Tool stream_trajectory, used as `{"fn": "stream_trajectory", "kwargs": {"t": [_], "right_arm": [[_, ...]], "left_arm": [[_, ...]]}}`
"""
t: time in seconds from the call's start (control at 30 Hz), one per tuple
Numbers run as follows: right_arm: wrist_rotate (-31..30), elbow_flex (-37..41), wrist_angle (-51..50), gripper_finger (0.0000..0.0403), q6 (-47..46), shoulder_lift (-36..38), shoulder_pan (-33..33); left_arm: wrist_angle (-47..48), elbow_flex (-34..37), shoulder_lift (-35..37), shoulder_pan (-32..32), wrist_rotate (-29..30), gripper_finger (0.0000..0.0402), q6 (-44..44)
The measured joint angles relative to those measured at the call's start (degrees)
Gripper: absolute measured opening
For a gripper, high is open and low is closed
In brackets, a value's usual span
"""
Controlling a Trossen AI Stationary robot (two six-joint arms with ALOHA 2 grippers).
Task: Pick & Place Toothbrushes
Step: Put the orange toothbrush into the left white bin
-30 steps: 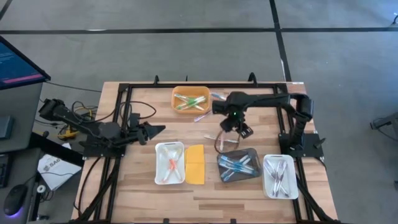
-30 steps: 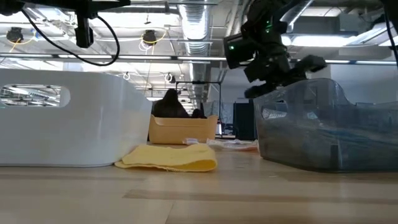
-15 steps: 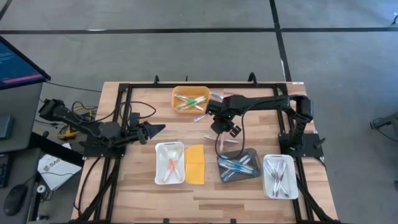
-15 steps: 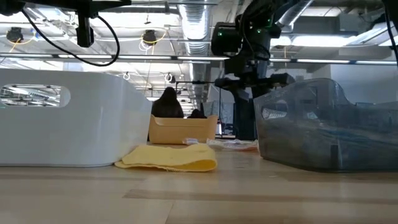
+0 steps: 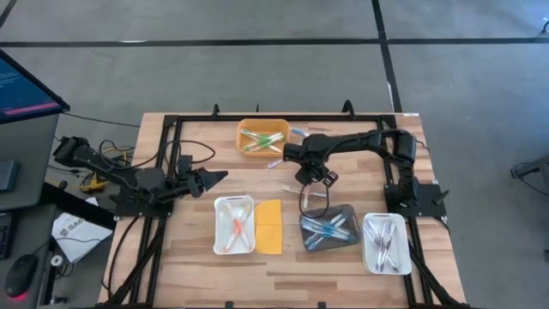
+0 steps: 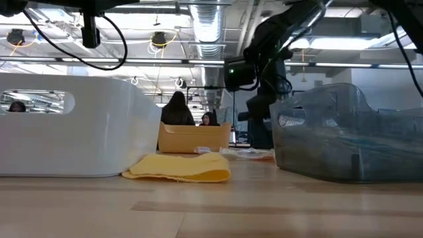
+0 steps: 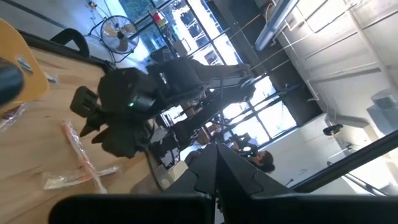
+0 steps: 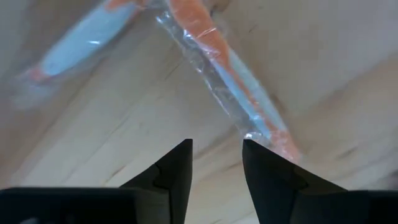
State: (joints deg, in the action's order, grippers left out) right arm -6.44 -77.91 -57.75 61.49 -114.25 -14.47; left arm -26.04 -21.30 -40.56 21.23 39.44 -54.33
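- Step in hand, by our read: picking a loose wrapped orange toothbrush (image 8: 233,81) off the table (image 5: 343,262) near the dark grey tray.
- Right gripper (image 8: 216,163) hovers just above it, jaws parted, nothing held.
- The brush lies off to one side of the jaw gap; we'd centre over the shaft and turn the wrist so the jaws cross it before descending.
- Wrapper looks slick; close on the handle, not the film end.
- Right arm reaches well across the table, wrist pitched down.
- Left gripper (image 5: 216,178) parked at the left side, clenched empty.
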Motion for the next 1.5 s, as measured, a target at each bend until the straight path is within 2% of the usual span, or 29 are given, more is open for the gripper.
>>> {"fn": "stream_trajectory", "kwargs": {"t": [0.37, 0.9, 1.13, 1.5], "right_arm": [[-2.44, -0.07, 1.51, 0.0110, -3.98, -0.22, 0.95], [-2.42, -0.07, 5.85, 0.0109, -3.93, -0.25, 0.95], [0.81, -0.07, 5.78, 0.0109, -3.29, -0.33, 0.44], [2.34, 0.06, 5.95, 0.0109, 0.52, -0.36, 0.40]], "left_arm": [[-0.44, 0.02, 0.00, 0.00, -0.79, 0.0002, -0.13], [-0.39, 0.00, -0.01, 0.00, -0.74, 0.0002, 0.04], [-0.66, 0.00, 0.00, 0.00, -0.72, 0.0002, 0.02], [-1.08, 0.01, -0.01, 0.00, -0.68, 0.0002, 0.02]]}}
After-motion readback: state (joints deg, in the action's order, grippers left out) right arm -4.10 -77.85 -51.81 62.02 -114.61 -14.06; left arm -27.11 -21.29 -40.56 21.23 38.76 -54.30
